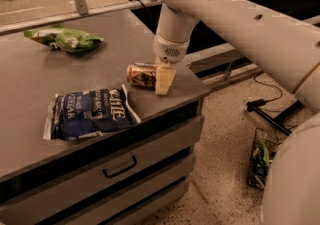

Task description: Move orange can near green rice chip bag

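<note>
Looking across the grey counter (30, 84) above a speckled floor (225, 134), I see the orange can (139, 75) on its side near the right corner. The gripper (164, 78) is at its right end, and I cannot tell whether it grips. The green rice chip bag (70, 40) lies well apart, back-left, and a blue chip bag (92, 113) lies front-left.

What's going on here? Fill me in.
A robot arm has its end effector at the right end of the orange can, which lies on its side near the front right corner of the counter. The green chip bag sits at the back left, apart from the can. A blue chip bag lies at the front. The can is not yet near the green bag.
</note>
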Controlling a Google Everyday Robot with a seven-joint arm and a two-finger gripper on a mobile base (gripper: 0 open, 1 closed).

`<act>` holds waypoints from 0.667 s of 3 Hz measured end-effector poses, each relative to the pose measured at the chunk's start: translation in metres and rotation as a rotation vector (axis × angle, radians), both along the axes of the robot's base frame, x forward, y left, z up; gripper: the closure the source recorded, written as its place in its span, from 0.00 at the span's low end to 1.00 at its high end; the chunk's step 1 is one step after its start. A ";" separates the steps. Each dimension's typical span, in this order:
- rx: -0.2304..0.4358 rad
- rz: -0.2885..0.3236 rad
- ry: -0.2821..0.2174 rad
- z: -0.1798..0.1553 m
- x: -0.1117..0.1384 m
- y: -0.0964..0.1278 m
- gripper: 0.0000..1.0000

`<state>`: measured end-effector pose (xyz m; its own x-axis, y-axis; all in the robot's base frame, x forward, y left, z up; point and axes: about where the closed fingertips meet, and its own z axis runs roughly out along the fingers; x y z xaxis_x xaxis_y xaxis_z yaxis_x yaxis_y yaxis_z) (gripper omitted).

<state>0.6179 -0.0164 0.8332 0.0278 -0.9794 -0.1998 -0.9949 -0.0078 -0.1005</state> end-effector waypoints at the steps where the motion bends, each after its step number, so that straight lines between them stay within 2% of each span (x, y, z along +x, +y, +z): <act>1: 0.000 0.000 0.000 0.000 0.000 0.000 0.98; 2: 0.001 0.001 0.000 0.000 0.000 0.000 1.00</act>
